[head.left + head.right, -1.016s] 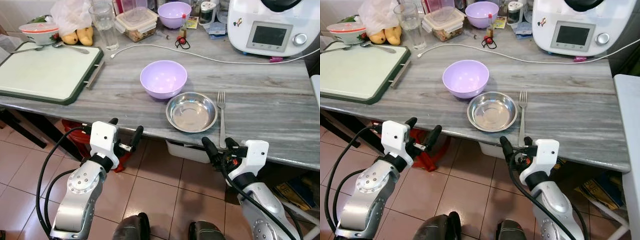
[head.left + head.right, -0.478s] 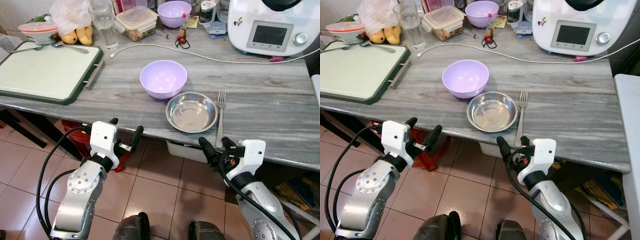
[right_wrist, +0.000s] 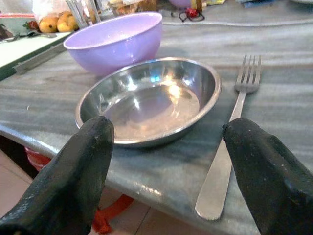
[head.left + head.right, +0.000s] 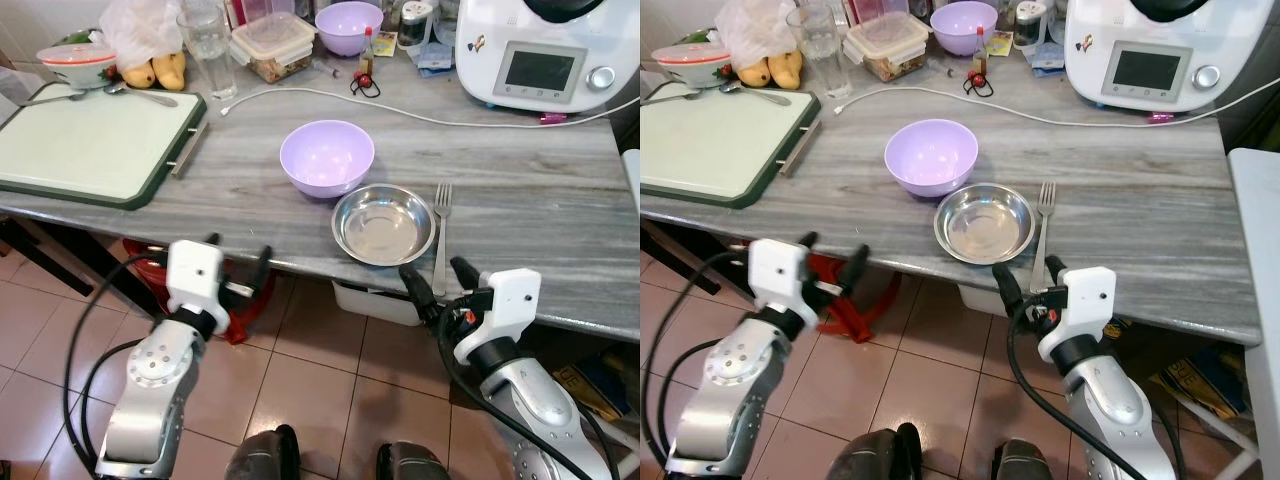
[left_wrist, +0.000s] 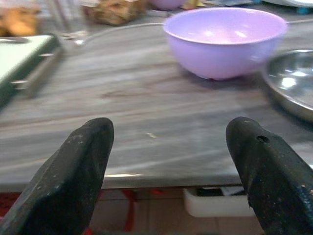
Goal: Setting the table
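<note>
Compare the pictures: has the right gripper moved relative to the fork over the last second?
Yes. The right gripper has risen toward the table edge, so its fingers now flank the handle end of the fork, open and not touching it.

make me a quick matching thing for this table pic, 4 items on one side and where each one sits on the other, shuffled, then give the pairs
Things
1. fork
2. steel dish
3. near purple bowl
4. cutting board

Places
A. far left of the counter, green-rimmed
B. at the counter's front edge, between the bowl and the fork
C. just behind and left of the steel dish
D. right of the steel dish, tines pointing away from the robot

Pairs: 1-D, 2-B, 3-C, 4-A
</note>
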`<state>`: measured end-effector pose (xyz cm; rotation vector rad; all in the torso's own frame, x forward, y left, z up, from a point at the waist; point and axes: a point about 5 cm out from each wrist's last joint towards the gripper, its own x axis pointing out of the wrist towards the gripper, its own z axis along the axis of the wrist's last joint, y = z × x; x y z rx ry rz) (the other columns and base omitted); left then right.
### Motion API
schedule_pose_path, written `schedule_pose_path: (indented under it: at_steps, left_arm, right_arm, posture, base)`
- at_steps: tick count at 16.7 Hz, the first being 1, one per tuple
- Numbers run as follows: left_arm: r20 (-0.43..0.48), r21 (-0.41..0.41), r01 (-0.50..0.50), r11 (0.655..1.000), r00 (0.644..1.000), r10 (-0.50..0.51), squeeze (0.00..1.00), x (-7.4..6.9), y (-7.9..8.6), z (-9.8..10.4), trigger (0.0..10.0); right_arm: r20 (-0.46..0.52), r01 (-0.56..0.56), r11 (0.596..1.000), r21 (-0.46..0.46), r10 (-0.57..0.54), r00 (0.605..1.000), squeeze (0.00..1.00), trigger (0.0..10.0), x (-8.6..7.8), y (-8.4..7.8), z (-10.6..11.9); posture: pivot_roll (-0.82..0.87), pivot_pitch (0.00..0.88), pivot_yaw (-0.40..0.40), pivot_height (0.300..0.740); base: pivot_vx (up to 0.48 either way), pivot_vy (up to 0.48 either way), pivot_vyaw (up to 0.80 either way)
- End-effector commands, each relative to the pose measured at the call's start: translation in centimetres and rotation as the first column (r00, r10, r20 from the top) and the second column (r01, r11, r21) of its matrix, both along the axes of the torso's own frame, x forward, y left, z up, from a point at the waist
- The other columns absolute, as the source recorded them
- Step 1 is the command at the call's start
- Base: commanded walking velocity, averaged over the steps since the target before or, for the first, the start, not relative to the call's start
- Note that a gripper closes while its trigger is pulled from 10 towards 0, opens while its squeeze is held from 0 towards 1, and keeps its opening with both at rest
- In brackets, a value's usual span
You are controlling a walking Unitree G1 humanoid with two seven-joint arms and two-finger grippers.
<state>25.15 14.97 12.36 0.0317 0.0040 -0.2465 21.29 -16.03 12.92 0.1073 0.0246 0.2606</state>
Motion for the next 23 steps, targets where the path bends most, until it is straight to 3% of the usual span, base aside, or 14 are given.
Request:
schedule_pose_path:
  at_steps: [1,4,9,17,23]
  left_arm:
    - [0.006,0.006,-0.059,0.998,0.998,0.059,0.00,0.1,0.8,0.2,10.0]
    - [0.028,0.011,-0.093,0.996,0.995,0.093,0.00,1.5,0.3,0.4,10.0]
    - [0.069,-0.007,-0.092,0.996,0.993,0.092,0.00,3.9,-0.5,0.9,10.0]
    - [0.071,-0.022,-0.078,0.997,0.994,0.080,0.00,3.7,-1.1,0.6,10.0]
    - [0.037,-0.025,-0.078,0.997,0.996,0.079,0.00,2.8,-1.2,0.0,10.0]
  right_arm:
    - [0.044,0.008,1.000,-0.007,-0.008,0.999,0.00,10.0,0.0,0.3,0.8]
    - [0.184,0.154,0.982,-0.107,-0.133,0.974,0.00,10.0,2.2,-0.1,2.3]
    - [0.226,0.324,0.937,-0.130,-0.290,0.930,0.00,10.0,4.6,-2.0,2.0]
    - [0.254,0.345,0.935,-0.088,-0.314,0.915,0.00,10.0,5.9,-1.3,2.1]
    - [0.214,0.349,0.933,-0.086,-0.325,0.921,0.00,10.0,4.5,-1.6,1.1]
  posture:
    - [-0.04,0.098,0.090,0.740]
    - [-0.03,0.033,0.087,0.740]
    - [-0.06,0.000,0.092,0.740]
    - [-0.06,0.000,0.085,0.740]
    - [-0.06,0.000,0.088,0.740]
  base:
    - [0.000,0.000,0.00]
    - [0.000,0.000,0.00]
    - [0.000,0.000,0.00]
    - [-0.223,0.000,0.00]
    - [-0.274,0.000,0.00]
